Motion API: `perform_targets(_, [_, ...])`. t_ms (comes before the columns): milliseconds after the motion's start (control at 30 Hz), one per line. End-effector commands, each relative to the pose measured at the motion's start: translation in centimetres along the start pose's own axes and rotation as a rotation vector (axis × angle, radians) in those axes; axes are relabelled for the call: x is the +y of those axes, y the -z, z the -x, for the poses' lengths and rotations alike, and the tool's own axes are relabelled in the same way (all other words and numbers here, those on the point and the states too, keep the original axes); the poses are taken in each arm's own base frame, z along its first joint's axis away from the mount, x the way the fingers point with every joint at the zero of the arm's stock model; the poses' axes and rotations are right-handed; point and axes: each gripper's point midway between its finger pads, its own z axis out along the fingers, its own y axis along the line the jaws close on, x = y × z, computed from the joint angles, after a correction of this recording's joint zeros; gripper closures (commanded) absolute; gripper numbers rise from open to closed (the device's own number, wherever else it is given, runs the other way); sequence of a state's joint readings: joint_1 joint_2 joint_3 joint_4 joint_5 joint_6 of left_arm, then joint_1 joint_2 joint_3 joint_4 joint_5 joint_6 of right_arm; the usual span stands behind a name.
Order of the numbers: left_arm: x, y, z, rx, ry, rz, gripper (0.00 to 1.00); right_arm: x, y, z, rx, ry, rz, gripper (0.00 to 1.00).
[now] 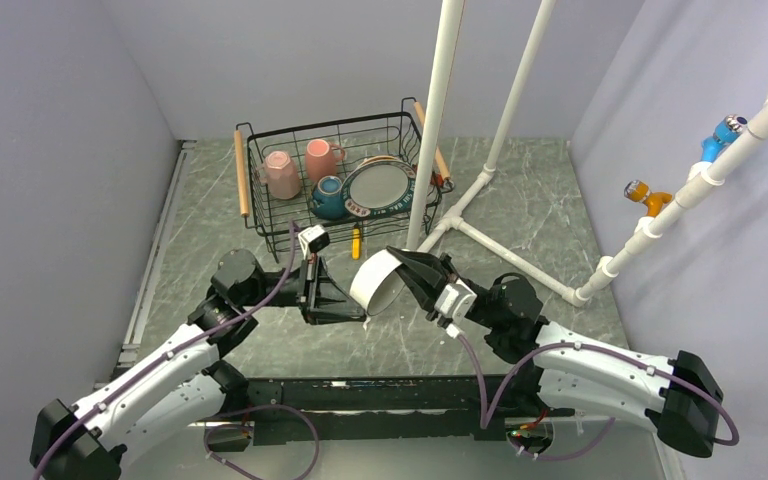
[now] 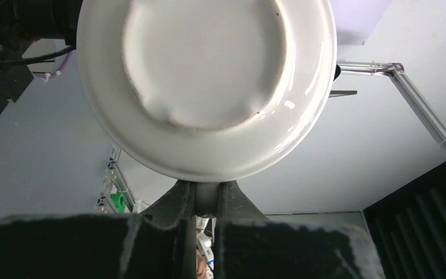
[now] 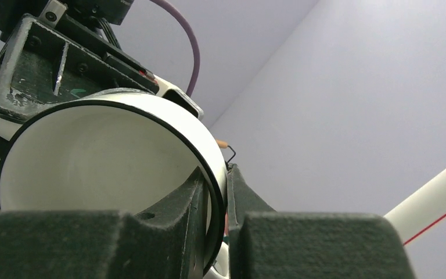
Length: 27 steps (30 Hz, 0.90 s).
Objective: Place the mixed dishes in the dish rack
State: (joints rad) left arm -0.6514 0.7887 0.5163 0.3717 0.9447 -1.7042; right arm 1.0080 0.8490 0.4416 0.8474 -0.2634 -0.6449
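Grey marbled table (image 1: 530, 190), black wire dish rack (image 1: 242, 172), yellow tool (image 1: 356, 240), white pipe frame (image 1: 505, 254)

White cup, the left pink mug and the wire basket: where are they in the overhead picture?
white cup (image 1: 373, 283), top view, on its white side.
left pink mug (image 1: 282, 175), top view, on its body.
dish rack (image 1: 242, 172), top view, on its left wooden handle.

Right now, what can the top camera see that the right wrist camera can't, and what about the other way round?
Only the top camera: the dish rack holding two pink mugs, a blue mug and the patterned plate.
Only the right wrist camera: the white cup seen from inside, with the right gripper pinching its black rim.
Both: the white cup, and the left gripper right next to it.
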Motion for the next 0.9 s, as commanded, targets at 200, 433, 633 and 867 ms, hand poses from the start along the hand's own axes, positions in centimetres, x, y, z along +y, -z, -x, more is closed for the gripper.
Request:
perform_targets(200, [-2.8, 0.9, 0.8, -0.16, -0.12, -0.043, 1.0, 1.5, -0.9, 2.0, -0.092, -0.057, 0.075, 1.0])
perform_targets(433, [-3.9, 0.9, 0.8, -0.17, -0.163, -0.028, 1.0, 1.1, -1.5, 0.6, -0.034, -0.074, 0.044, 0.87])
perform_targets(633, [-3.8, 1.1, 1.3, -0.215, -0.189, -0.004, 1.0, 0.7, -1.2, -1.0, 0.02, -0.073, -0.01, 0.51])
perform_targets(867, [-3.9, 1.3, 2.0, -0.252, -0.243, 0.077, 1.0, 0.6, 0.2, -2.7, 0.081, -0.099, -0.069, 0.01])
